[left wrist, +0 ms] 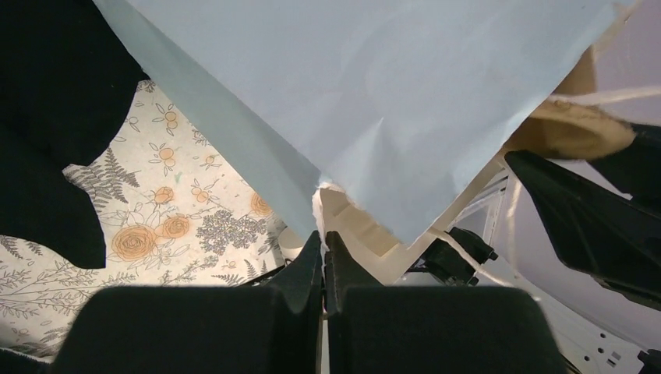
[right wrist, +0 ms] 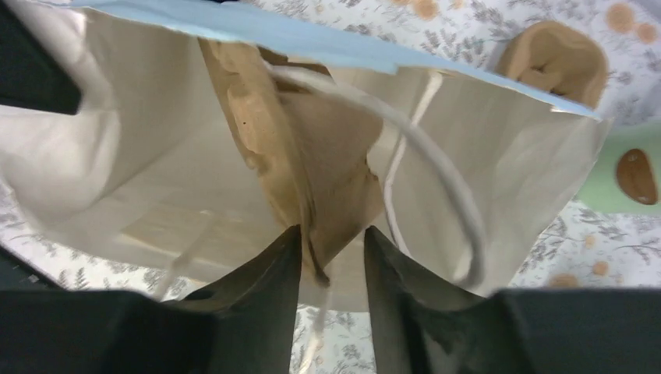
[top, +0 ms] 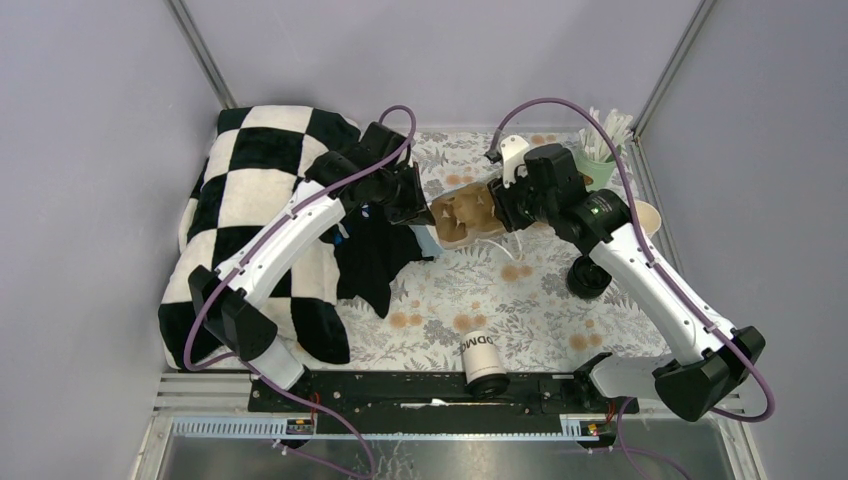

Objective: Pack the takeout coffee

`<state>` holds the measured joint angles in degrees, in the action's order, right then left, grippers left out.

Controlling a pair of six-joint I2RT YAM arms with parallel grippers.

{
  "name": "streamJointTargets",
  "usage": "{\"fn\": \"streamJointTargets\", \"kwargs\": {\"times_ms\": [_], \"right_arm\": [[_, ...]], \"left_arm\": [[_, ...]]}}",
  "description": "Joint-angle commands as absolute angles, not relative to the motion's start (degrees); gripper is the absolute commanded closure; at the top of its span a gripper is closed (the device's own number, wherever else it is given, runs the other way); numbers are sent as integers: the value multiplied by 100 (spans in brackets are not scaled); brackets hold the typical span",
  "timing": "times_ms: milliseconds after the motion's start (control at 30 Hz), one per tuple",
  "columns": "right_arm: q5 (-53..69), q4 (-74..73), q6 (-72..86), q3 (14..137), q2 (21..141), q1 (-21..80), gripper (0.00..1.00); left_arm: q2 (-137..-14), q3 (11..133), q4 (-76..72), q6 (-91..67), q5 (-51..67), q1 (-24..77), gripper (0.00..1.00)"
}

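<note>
The takeout coffee [top: 480, 355], a white cup with dark lettering and a black lid, lies on its side at the table's near edge, between the arm bases and away from both grippers. My left gripper [top: 425, 208] [left wrist: 323, 234] is shut on the rim of a light-blue paper bag [left wrist: 374, 93] and holds it up with its mouth towards the right arm. My right gripper [top: 503, 213] [right wrist: 331, 234] is partly open around the edge of a brown pulp cup carrier [top: 462, 213] [right wrist: 327, 156]. The carrier reaches into the bag's white inside [right wrist: 117, 156], beside a white rope handle [right wrist: 436, 164].
A black-and-white checked cloth [top: 250, 200] covers the left side of the table. A green cup of stirrers [top: 600, 155] and a cream cup stack [top: 647, 215] stand at the back right. A round black lidded thing [top: 588, 278] stands under the right arm.
</note>
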<state>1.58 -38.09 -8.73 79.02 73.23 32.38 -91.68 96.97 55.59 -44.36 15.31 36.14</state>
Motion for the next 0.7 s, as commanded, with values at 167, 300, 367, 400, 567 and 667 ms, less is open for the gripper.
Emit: {"fn": "streamJointTargets", "kwargs": {"times_ms": [167,300,367,400,567,667], "right_arm": [[-1588,-4858,-459,9089,7496,3233,38],[-1283,-4851,-523,8905,7444,3232,38],[-852,-4714,-442,8790,7388,3237,37],[-720,-4644,-409,8736,7338,3237,37],[-354,-4295,-1008,8170,6921,3228,37],[-211,-3915,-1658,7671,6730,3239,40]], "left_arm": [[-9056,9730,5350,-4351,1866,3524,100],[-9066,9758,5344,-4351,1890,3520,100],[-9085,9769,5341,-4308,1929,3524,100],[-9107,9772,5350,-4290,1955,3522,100],[-9110,9594,5237,-4338,2049,3519,100],[-9153,9584,5221,-4360,2098,3524,100]]}}
